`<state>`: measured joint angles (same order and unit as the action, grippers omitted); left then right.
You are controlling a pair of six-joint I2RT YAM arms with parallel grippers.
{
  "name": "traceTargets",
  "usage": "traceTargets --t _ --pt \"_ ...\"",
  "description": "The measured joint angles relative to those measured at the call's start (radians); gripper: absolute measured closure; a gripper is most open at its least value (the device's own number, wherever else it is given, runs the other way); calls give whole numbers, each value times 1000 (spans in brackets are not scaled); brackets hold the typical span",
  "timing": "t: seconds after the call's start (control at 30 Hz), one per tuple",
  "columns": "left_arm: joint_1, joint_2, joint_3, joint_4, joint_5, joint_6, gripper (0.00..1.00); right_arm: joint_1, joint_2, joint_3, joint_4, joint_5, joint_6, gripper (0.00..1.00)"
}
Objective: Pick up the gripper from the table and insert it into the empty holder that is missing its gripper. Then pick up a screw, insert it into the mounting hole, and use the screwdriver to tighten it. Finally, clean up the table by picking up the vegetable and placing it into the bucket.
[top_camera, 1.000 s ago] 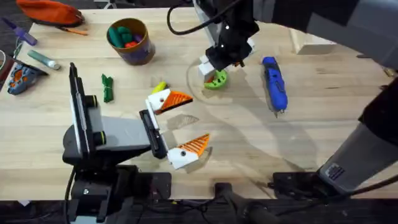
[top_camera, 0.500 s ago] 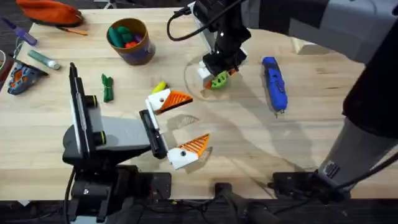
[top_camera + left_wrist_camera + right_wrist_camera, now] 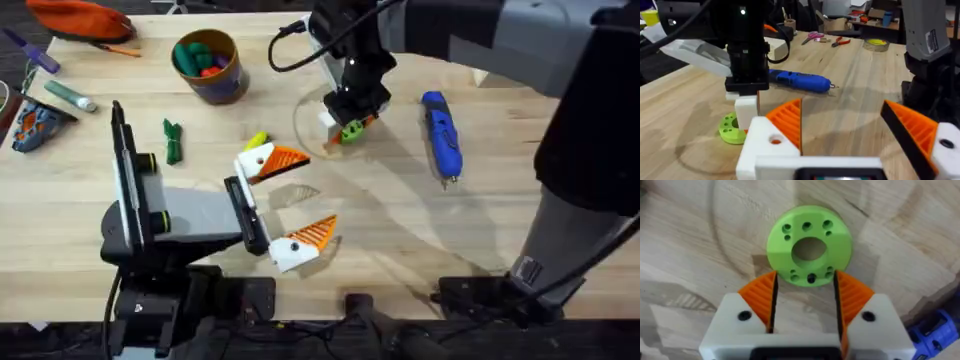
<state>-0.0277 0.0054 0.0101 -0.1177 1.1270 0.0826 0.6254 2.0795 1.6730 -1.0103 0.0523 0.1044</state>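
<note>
The right arm has moved slightly left over the table (image 3: 420,230), so its right gripper (image 3: 805,297) now hangs above the green disc (image 3: 809,245), fingers part-open and empty. The left gripper (image 3: 285,205) rests wide open, empty. The screwdriver (image 3: 440,135) lies just beside; this disc is not the task's gripper.

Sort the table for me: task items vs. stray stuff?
Job:
blue pen-shaped electric screwdriver
tan-gold round bucket with teal rim
small green toy vegetable
flat bright-green round plastic disc

Lying about:
orange fabric pouch
grey-green marker
</note>
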Motion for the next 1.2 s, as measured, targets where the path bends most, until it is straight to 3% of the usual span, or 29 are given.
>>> traceTargets --t 0.37,1.2 --pt "0 0 0 0 0 0 15 0 -1 0 2 -8 0 633" --pt "0 0 0 0 0 0 14 -10 -1 1 -3 -4 0 911"
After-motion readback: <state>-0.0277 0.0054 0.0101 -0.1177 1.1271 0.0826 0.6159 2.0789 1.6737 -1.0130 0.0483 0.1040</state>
